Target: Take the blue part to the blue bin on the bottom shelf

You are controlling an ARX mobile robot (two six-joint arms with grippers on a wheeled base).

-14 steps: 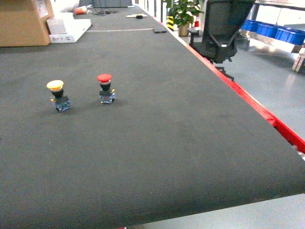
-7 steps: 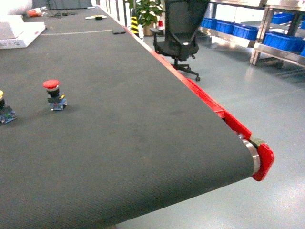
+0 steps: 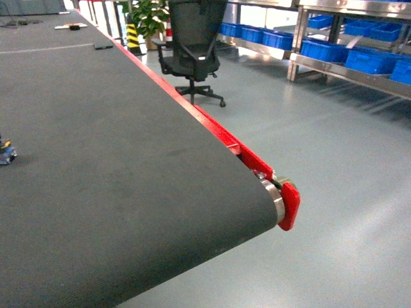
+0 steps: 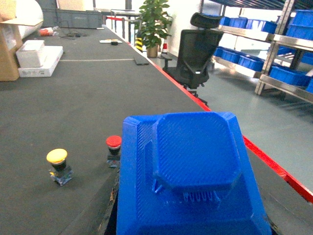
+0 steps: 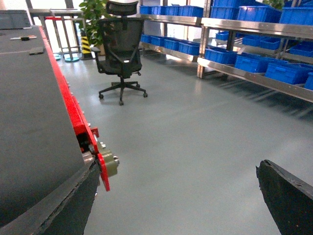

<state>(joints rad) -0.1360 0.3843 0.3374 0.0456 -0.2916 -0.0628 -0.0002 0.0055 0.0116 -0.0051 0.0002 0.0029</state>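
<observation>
Grey workshop floor [image 3: 334,192] now fills the right half of our head view, where a second ago the dark desk [image 3: 96,179] took up nearly all of it with the yellow and red push buttons standing at the upper left. Our view has swung to the right: the buttons have slid off the left edge, only a scrap of one showing there, and the red end cap of the desk [image 3: 289,205] has come into sight and the black office chair [image 3: 192,51] has shifted left, with steel racks carrying blue bins [image 3: 369,58] beyond. We read this as the base turning away from the desk toward the racks. The blue part [image 4: 188,176] sits right under our left wrist camera, filling the lower frame, so we judge that our left pincer is pinching it, though its fingers themselves are hidden behind the part. The yellow button [image 4: 57,164] and the red button [image 4: 113,149] stand on the desk behind it. Our right pincer [image 5: 288,196] shows only dark finger edges at the frame corners, spread wide apart with nothing between them. The pick looks done; what remains, in our judgement, is the drive to the rack and the drop on the bottom shelf, whose bin we cannot single out yet.
</observation>
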